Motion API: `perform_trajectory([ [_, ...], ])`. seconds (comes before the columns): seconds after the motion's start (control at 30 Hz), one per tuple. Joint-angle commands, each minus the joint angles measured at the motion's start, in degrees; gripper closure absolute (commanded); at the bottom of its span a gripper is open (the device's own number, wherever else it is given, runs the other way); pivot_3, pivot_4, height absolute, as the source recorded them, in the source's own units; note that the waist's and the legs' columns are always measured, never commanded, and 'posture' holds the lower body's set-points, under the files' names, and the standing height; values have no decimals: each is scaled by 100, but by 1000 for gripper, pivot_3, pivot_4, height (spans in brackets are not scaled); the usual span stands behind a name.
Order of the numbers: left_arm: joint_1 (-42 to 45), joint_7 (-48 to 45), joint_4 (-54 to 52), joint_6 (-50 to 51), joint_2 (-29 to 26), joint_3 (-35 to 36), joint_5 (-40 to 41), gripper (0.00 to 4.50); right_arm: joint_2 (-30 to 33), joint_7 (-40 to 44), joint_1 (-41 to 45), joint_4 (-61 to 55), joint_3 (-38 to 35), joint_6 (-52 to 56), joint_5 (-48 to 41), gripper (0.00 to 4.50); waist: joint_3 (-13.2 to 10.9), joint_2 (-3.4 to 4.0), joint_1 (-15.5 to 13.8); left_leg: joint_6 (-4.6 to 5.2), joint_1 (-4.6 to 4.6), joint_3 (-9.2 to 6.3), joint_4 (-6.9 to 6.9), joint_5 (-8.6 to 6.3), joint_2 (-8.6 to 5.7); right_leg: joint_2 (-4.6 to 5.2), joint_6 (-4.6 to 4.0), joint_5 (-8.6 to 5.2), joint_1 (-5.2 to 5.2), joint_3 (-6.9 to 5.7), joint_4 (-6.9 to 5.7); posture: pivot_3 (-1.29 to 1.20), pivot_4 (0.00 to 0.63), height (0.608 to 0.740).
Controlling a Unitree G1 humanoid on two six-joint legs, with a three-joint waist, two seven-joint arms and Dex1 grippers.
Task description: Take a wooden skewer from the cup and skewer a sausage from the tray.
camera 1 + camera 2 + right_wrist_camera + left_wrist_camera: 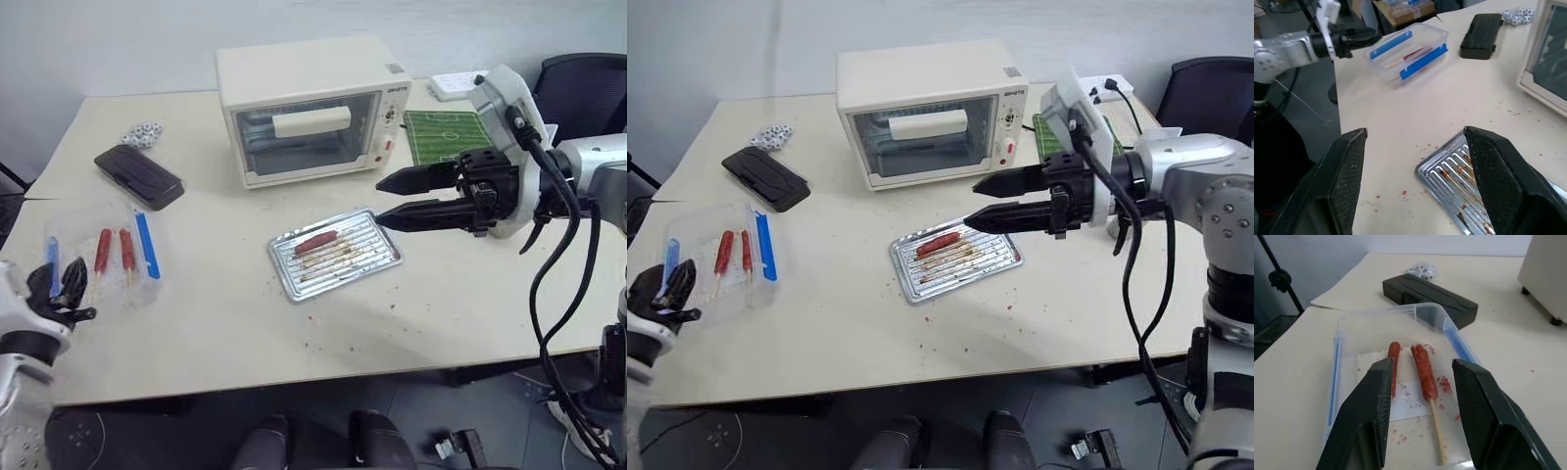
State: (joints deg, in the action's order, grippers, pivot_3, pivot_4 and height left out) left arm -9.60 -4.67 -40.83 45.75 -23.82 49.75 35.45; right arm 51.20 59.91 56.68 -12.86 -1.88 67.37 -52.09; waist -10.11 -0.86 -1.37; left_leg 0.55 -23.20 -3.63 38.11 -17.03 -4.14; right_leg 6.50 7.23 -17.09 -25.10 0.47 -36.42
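Note:
The silver ribbed tray point(277, 257) lies mid-table with one red sausage point(315, 241) on it. My right gripper point(382, 201) hovers open and empty just right of and above the tray, pointing left. At the near left corner stands a clear plastic box point(59, 235) holding two sausages point(1423, 369); a wooden skewer point(1436, 423) sticks out of each. My left gripper point(1423, 366) is open and empty at the box's near end, its fingers point(1371, 416) either side of those sausages. The cup is out of view.
A cream toaster oven point(309, 108) stands at the back centre. A black case point(138, 176) and a small bag of black-and-white balls point(143, 133) lie back left. A green pitch mat point(446, 135) and a white power strip point(453, 84) are back right. Crumbs dot the table.

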Motion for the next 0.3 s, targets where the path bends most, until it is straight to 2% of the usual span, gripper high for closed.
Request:
perform_trajectory([
  [0.03, -622, -614, -186, -118, -304, 972, 538, 2466, 180, 206, -34, 121, 51, -418, 329, 1221, 0, 0, 21, -1, 1, 0, -1, -2, 4, -2, 0, 0, 2, 0, 4, 0, 150, 740],
  [0.13, -1027, -862, -55, -114, -414, 1446, 930, 2466, 223, 356, -68, 310, 104, -639, 527, 1221, -1, 3, 13, 0, 3, 1, -2, -3, 5, -1, -2, -1, 6, 0, 10, 0, 150, 740],
  [0.3, -1395, -928, -104, -180, -437, 1573, 1128, 2466, 219, 510, -150, 439, 154, -816, 767, 1221, -4, 8, -3, 7, 22, -32, -3, -9, 7, 3, -5, 3, 58, 1, 50, 0, 150, 740],
])
